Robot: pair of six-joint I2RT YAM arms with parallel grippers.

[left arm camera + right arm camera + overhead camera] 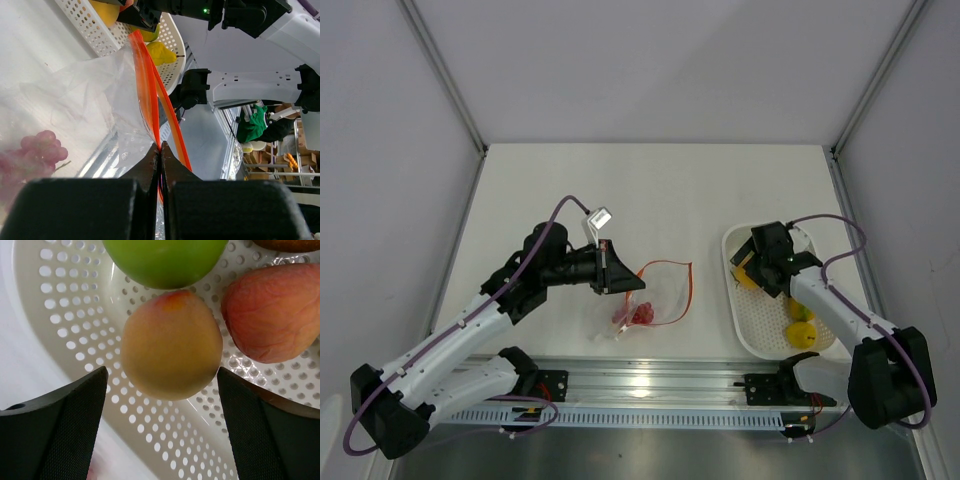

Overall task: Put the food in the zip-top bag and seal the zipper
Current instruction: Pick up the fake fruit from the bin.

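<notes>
The clear, thin zip-top plastic bag (660, 295) lies in the lower middle of the top view. Its film is nearly lost against the white table (650, 190); only the orange-red zipper strip (689, 285) and a cluster of small red grapes (638, 314) inside read plainly. The left gripper (160, 150) is closed tight on that strip at the bag's left end. The right gripper (162, 375) hangs wide open with nothing in it, over the white perforated tray (70, 310) at the right of the top view, hiding the fruits beneath it there. A pale orange round fruit (170, 345) sits just ahead of its fingers; a green round fruit (165, 260) and a reddish fruit (272, 315) are cut off by the frame edges. Bare table stretches above the bag. The tray hugs the table's right edge, and the bag lies near the metal rail (650, 380) at the bottom.
</notes>
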